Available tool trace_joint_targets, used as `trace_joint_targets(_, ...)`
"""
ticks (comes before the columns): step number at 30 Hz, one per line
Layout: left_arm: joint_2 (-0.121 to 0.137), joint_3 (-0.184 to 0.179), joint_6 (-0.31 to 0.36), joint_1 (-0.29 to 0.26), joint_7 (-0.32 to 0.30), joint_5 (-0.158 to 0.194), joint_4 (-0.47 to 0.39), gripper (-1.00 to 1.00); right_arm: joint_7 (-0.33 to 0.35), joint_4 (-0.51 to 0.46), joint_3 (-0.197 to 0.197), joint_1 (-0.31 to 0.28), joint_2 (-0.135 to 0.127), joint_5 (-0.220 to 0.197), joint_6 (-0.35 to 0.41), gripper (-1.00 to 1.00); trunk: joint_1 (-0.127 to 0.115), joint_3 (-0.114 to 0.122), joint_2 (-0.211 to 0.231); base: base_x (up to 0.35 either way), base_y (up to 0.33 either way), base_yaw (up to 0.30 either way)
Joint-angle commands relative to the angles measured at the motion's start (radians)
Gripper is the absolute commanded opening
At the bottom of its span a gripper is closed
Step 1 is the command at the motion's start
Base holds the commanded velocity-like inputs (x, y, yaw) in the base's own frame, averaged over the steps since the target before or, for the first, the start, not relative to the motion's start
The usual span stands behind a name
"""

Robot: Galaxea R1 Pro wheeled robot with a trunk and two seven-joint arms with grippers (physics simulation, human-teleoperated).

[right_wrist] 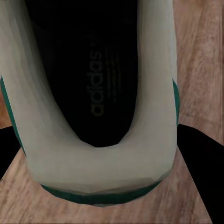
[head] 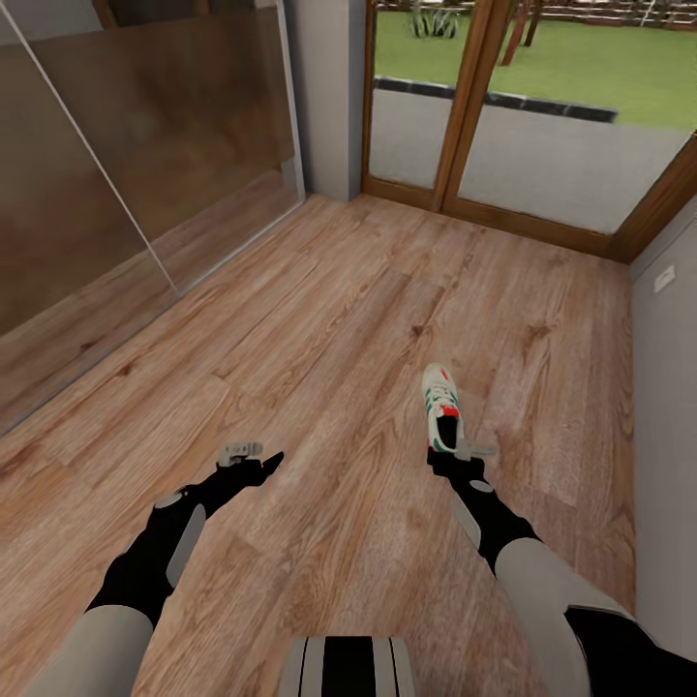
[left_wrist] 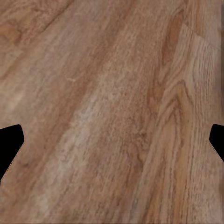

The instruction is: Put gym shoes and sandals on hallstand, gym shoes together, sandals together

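one gym shoe point(head: 442, 407), two arms, one glass door.

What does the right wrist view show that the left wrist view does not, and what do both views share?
Right wrist view: the heel of a gym shoe, its dark insole printed "adidas", green trim along the sole, sitting between the right gripper fingers. Left wrist view: bare floor planks, with the left gripper fingertips wide apart and nothing between them. Both share the wood-grain corridor floor and dark fingers at the picture's sides.

gym shoe point(right_wrist: 100, 168) toe cut off in right wrist view, right hand point(head: 447, 455) grip on heel unclear
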Motion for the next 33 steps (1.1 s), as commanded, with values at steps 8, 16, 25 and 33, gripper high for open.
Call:
trace_joint_targets(8, 0.000, 0.006, 0.071, 0.000, -0.004, 0.010, -0.003, 1.00, 0.000, -0.002, -0.007, 0.000, 0.000, 0.000, -0.003, -1.00, -0.004, 0.041, 0.002, 0.000, 0.000, 0.000)
trace_joint_targets(16, 0.000, 0.006, 0.082, 0.000, -0.004, 0.010, -0.004, 1.00, 0.000, -0.002, -0.010, 0.000, -0.001, -0.004, -0.003, -1.00, -0.007, 0.085, 0.004, 0.000, 0.000, 0.000)
trace_joint_targets(25, 0.000, 0.004, 0.083, 0.000, -0.004, 0.010, -0.004, 1.00, -0.001, 0.000, -0.010, 0.000, -0.001, -0.005, -0.004, -1.00, -0.011, 0.135, 0.006, 0.000, 0.000, 0.000)
trace_joint_targets(33, 0.000, 0.002, 0.083, 0.000, -0.004, 0.010, -0.004, 1.00, -0.001, 0.003, -0.010, 0.000, -0.001, -0.005, -0.004, -1.00, -0.015, 0.179, 0.008, 0.000, 0.000, 0.000)
